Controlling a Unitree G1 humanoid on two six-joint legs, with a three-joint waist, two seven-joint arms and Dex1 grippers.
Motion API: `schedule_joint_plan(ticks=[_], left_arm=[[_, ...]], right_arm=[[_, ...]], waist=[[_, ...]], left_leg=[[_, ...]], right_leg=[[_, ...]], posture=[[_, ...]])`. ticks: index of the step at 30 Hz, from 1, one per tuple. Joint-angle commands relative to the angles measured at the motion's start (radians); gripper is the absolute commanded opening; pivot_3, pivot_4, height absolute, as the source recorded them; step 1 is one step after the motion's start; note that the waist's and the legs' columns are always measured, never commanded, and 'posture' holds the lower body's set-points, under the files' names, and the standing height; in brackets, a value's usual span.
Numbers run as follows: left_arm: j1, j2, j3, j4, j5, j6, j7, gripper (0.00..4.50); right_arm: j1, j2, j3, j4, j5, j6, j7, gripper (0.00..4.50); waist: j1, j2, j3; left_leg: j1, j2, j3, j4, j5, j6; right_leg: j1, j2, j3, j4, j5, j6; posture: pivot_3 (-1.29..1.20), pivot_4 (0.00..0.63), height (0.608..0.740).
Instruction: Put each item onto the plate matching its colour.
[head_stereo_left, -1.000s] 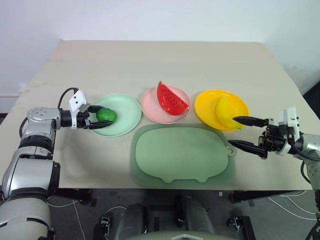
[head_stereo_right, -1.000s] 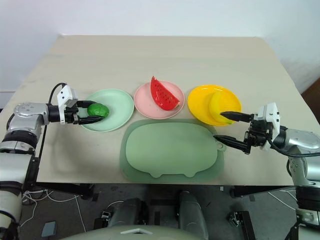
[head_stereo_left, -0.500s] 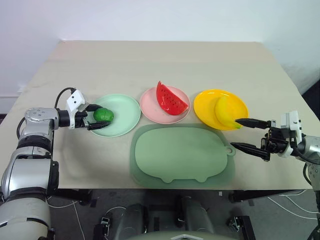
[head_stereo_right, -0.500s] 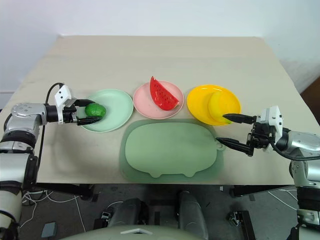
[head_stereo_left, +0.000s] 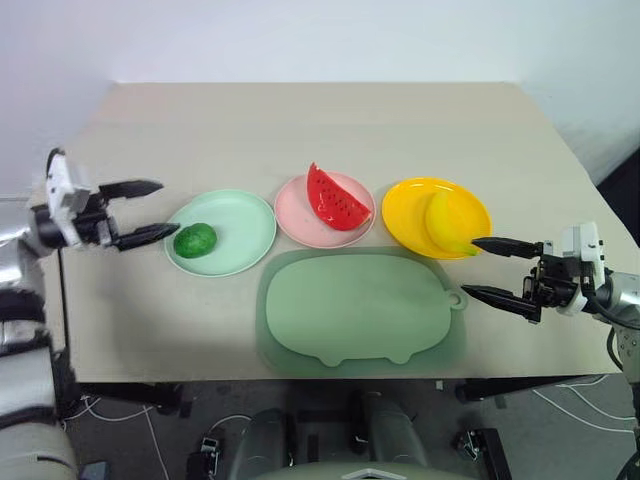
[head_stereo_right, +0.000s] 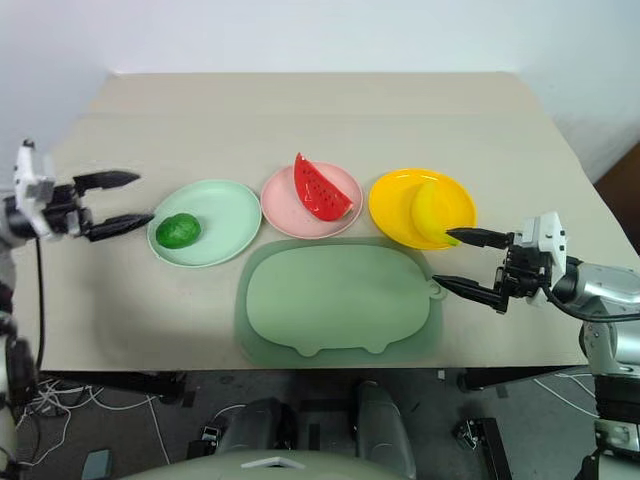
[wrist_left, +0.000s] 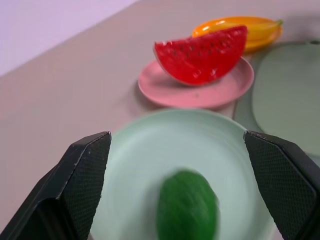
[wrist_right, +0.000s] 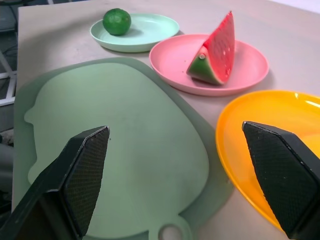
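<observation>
green fruit (head_stereo_left: 195, 240) on mint plate (head_stereo_left: 245, 215) — left hand (head_stereo_left: 145, 211) open

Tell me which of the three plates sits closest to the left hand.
The mint green plate, holding the small dark-green fruit. It lies just beside the open left hand; the pink plate and orange-yellow plate sit farther right.
</observation>
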Motion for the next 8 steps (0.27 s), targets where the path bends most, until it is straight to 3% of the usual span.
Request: schedule_joint_plan(ticks=[1,4,8], left_arm=[[0.182,0.023,0.124,-0.163,-0.091,0.053,0.020,4.46],[0.377,-0.020,0.225,-0.258,-0.146,0.033,0.042,4.46],[0.518,-0.072,0.273,-0.352,-0.179,0.037,0.077,4.46]], right_arm=[[0.016,-0.010,-0.052,-0.020,0.017,-0.005,-0.019,4.50],[0.047,-0.006,-0.079,-0.038,0.025,0.000,-0.040,4.50],[0.084,-0.008,-0.111,-0.049,0.030,0.003,-0.057,4.50]], waist=[[-0.001,0.000,0.000],[0.002,0.000,0.000],[0.013,0.000,0.000]], left_leg=[[0.000,0.000,0.000,0.000,0.000,0.000],[0.001,0.001,-0.002,0.000,-0.002,0.004],[0.002,0.001,-0.002,0.000,-0.003,0.004]], right_leg=[[0.000,0.000,0.000,0.000,0.000,0.000],[0.000,-0.001,0.000,0.000,0.000,0.000],[0.001,-0.002,0.000,-0.001,0.000,0.000]], posture=[[0.00,0.150,0.736],[0.00,0.150,0.736],[0.00,0.150,0.736]])
